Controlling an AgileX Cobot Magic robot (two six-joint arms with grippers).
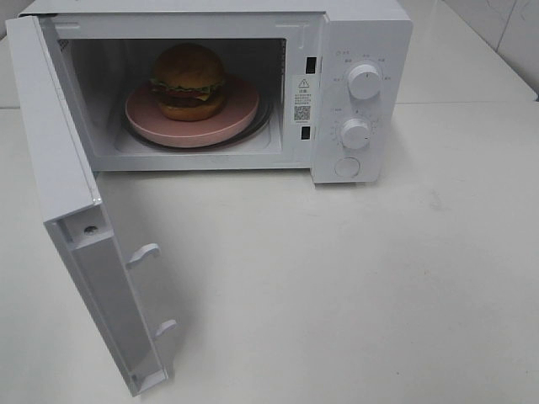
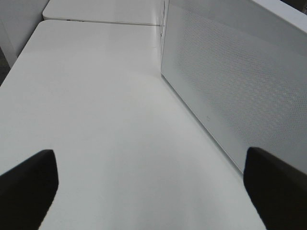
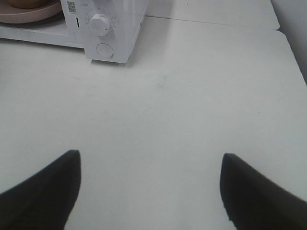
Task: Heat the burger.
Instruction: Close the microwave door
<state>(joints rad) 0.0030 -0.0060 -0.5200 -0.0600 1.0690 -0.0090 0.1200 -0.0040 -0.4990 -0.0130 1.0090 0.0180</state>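
1. Left gripper [image 2: 148, 158]: both dark fingers are spread wide apart. Nothing sits between them and nothing is gripped. Bare white table [image 2: 96, 120] shows under the gap.
2. Right gripper [image 3: 149, 157]: fingers are likewise spread wide and hold nothing. They hang over open tabletop and touch no object.
3. Burger [image 1: 189, 80]: sits upright inside the microwave [image 1: 362, 34] cavity, roughly centred on the pink plate [image 1: 240, 114]. Bun on top, with lettuce, tomato and patty visible at the side. Neither gripper is near it.
4. Door [image 1: 59, 151]: stands wide open, hinged on the left side of the high view. Two latch hooks [image 1: 143, 255] project from its inner free edge.
5. Left wrist view: the door's outer face, with its dotted mesh panel, runs alongside the left gripper. One finger lies close to the door's lower edge. Contact there cannot be judged.
6. Controls: upper knob [image 1: 364, 81], lower knob [image 1: 355, 133] and round button [image 1: 347, 167] are stacked on the panel to the right of the cavity. In the right wrist view this panel lies well apart from the right gripper, across clear tabletop.
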